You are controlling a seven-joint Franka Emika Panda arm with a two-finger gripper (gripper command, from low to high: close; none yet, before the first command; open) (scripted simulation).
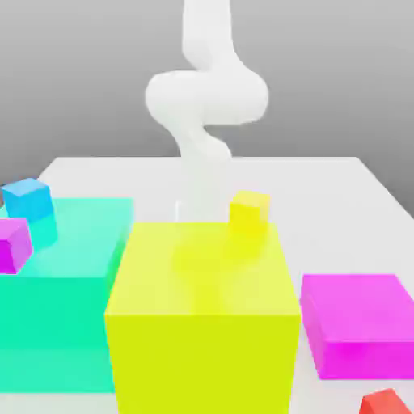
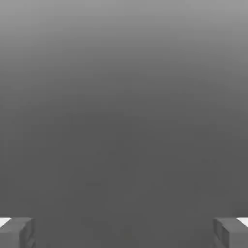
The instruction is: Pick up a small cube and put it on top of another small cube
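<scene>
In the exterior view, the red cube (image 1: 386, 403) is partly visible at the exterior view's bottom right, on the camera side of the magenta slab (image 1: 360, 303). It is well apart from the arm (image 1: 207, 97), which stands beyond the blocks, toward the worktop's (image 1: 331, 210) far edge. What the red cube rests on is cut off, so I cannot tell. The yellow block (image 1: 202, 356) stands between the teal block (image 1: 61, 323) and the slab. The small yellow cube (image 1: 249, 213) sits at the yellow block's far edge, by its corner on the exterior view's right. Over the teal block's top, toward the exterior view's left, are the blue cube (image 1: 28, 200), near the far edge, and the magenta cube (image 1: 12, 246), nearer the front edge.

In the hand view, the gripper (image 2: 124, 233) has its fingers spread wide, with only grey between them; the red cube lies outside that gap.
</scene>
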